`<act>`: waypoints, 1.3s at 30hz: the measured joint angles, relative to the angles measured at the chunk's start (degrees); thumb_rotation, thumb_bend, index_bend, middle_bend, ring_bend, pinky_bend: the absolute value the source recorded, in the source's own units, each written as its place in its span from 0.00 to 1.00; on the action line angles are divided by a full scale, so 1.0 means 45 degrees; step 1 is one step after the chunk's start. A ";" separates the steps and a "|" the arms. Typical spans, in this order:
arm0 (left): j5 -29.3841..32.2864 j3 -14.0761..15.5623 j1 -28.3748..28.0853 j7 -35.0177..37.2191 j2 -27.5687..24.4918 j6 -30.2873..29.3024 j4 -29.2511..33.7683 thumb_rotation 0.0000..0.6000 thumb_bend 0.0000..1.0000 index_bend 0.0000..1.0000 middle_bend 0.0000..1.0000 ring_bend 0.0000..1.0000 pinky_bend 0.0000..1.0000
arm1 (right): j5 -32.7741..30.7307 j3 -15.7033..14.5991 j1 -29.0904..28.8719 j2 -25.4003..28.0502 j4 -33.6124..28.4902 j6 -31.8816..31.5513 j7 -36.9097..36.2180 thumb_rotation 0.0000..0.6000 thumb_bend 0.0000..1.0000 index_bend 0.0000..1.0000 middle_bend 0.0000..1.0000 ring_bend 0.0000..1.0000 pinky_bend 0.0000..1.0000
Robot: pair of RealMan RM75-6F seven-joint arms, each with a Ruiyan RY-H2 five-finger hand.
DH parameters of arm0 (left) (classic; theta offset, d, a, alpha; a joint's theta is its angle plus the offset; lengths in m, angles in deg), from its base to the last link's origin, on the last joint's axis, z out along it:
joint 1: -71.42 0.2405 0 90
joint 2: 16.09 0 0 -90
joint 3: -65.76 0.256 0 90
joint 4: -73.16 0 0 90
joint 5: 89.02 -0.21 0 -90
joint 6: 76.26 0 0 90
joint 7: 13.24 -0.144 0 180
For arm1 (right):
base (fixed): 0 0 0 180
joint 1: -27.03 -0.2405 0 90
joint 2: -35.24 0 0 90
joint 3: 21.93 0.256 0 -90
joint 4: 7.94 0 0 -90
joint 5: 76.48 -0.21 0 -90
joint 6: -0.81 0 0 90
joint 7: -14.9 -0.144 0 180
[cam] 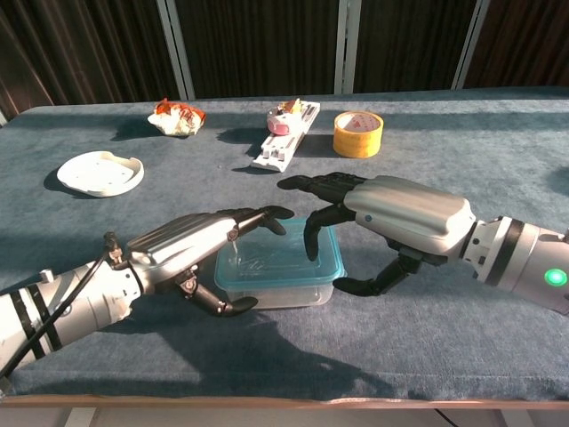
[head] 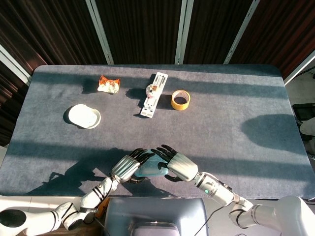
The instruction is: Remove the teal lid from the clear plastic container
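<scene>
The clear plastic container (cam: 271, 292) with its teal lid (cam: 277, 263) sits near the table's front edge, and the lid lies flat on it. My left hand (cam: 189, 248) holds the container's left end, fingers reaching over the far corner and thumb against the near wall. My right hand (cam: 402, 216) arches over the right end. One of its fingertips (cam: 311, 253) touches the lid, and its thumb (cam: 356, 286) lies beside the right wall. In the head view both hands, left hand (head: 126, 166) and right hand (head: 180, 164), cover only the ends of the lid (head: 148, 168).
At the back stand a yellow tape roll (cam: 358, 132), a white remote-like tray with a small pink item (cam: 286, 121) and a crumpled orange wrapper (cam: 177, 116). A white dish (cam: 100, 172) lies at the left. The table edge (cam: 284, 400) runs close behind my wrists.
</scene>
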 measured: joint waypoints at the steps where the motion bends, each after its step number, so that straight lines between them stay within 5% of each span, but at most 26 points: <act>1: -0.0006 0.0005 -0.0003 0.0001 0.0006 0.0001 -0.0009 1.00 0.28 0.00 0.36 0.46 0.54 | -0.0009 0.0009 -0.0005 0.0019 -0.0032 -0.0001 0.0015 1.00 0.46 0.57 0.08 0.00 0.00; 23: -0.0186 0.0137 0.0008 -0.0003 -0.0010 -0.0133 -0.0034 1.00 0.28 0.00 0.37 0.46 0.54 | -0.0402 0.0565 -0.0265 0.0093 -0.0333 0.0050 0.0273 1.00 0.46 0.57 0.08 0.00 0.00; 30: -0.0320 0.0148 0.0041 0.0201 -0.0048 -0.0400 0.0019 1.00 0.28 0.00 0.37 0.46 0.54 | -0.0448 0.0627 -0.0362 -0.0380 -0.0138 0.0131 0.0399 1.00 0.53 0.68 0.11 0.00 0.00; 35: -0.0528 0.0142 0.0080 0.0701 0.0036 -0.0818 -0.0119 1.00 0.28 0.00 0.35 0.43 0.42 | -0.0380 0.0622 -0.0342 -0.0689 0.0132 -0.0100 0.0487 1.00 0.62 0.77 0.14 0.00 0.00; 39: -0.0870 0.0204 0.0082 0.1465 0.0173 -0.1274 -0.0473 1.00 0.28 0.00 0.27 0.25 0.26 | -0.0299 0.0628 -0.0304 -0.0790 0.0268 -0.0383 0.0452 1.00 0.63 0.79 0.15 0.00 0.00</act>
